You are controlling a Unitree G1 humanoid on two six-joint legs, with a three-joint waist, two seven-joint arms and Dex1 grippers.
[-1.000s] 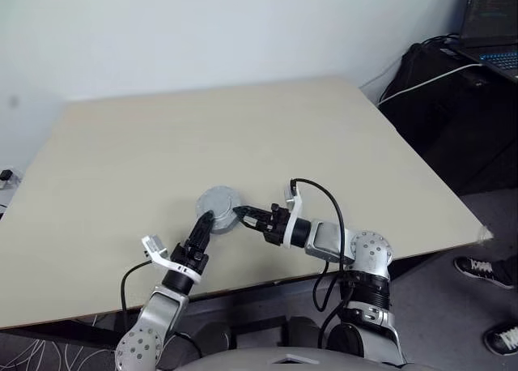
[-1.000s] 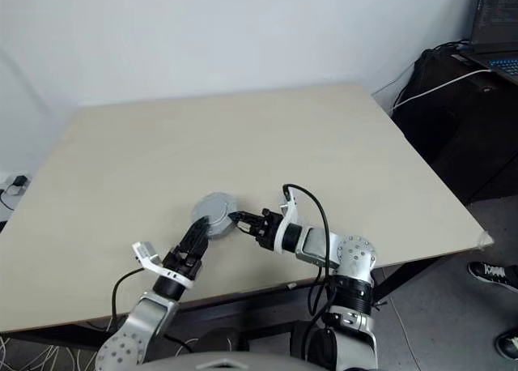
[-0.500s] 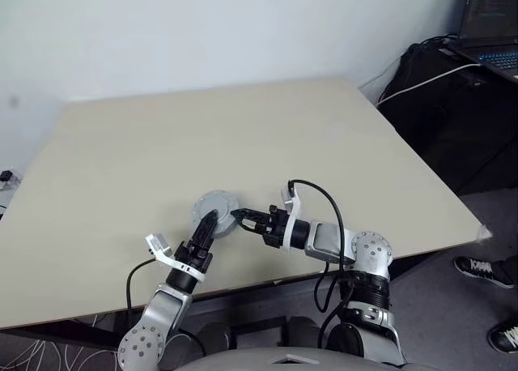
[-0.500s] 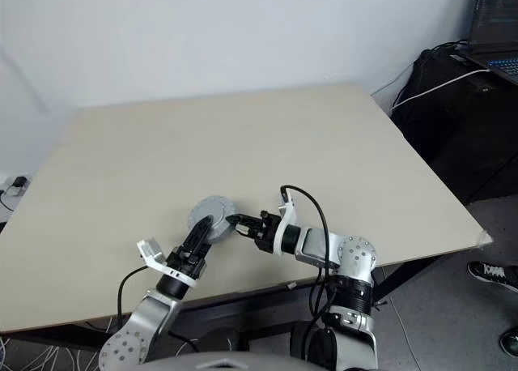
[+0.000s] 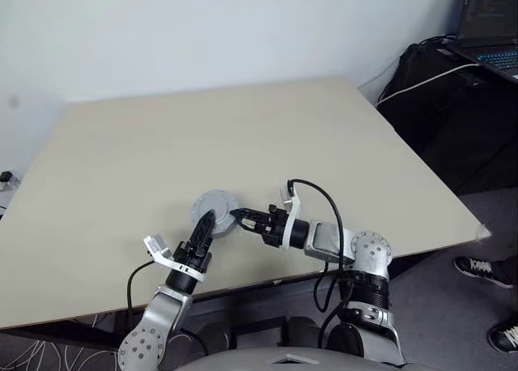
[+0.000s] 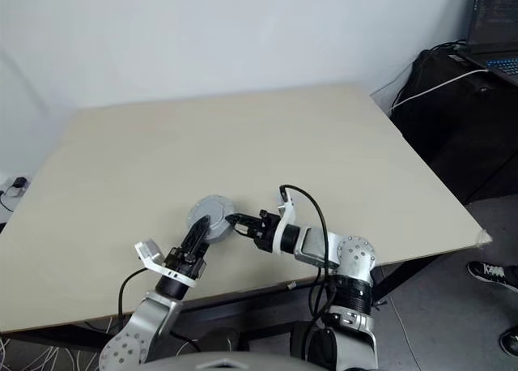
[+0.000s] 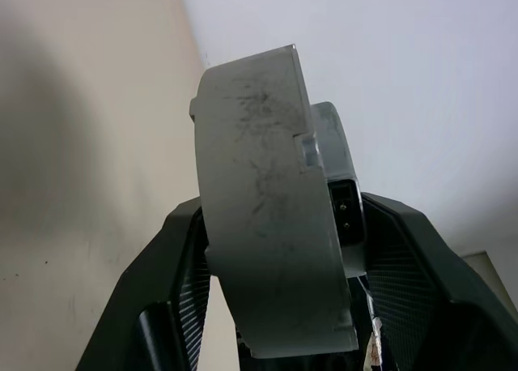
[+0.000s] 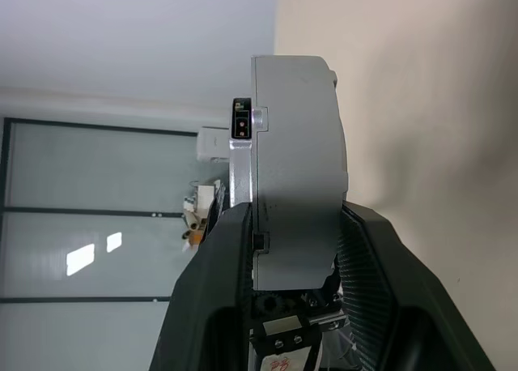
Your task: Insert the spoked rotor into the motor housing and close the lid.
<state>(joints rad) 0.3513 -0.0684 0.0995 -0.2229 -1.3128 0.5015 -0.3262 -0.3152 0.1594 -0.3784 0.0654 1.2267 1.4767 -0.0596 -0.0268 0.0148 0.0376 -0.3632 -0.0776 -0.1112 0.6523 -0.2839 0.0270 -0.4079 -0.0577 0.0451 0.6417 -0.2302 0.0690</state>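
Note:
A round grey motor housing point(image 5: 214, 206) is held flat just above the beige table point(image 5: 243, 128), near its front edge. Its top face is smooth grey metal. In the wrist views its rim shows two layers, a thick grey one point(image 7: 267, 225) and a thinner silver one with a small socket point(image 8: 241, 128); I cannot tell whether one of them is the lid. The spoked rotor is hidden. My left gripper point(image 5: 205, 222) grips the disc from the near left, a finger on each flat face. My right gripper point(image 5: 239, 216) clamps it from the right, fingers point(image 8: 364, 249) on both faces.
The table's front edge runs just below both arms, with wide bare tabletop behind the disc. A dark bag with a white cable point(image 5: 437, 71) and a laptop point(image 5: 494, 23) stand off the table at the back right. A person's shoes point(image 5: 477, 267) are on the floor at the right.
My left gripper's fingers have closed in on the disc, which they flanked more widely before. The right gripper and the disc have stayed in place.

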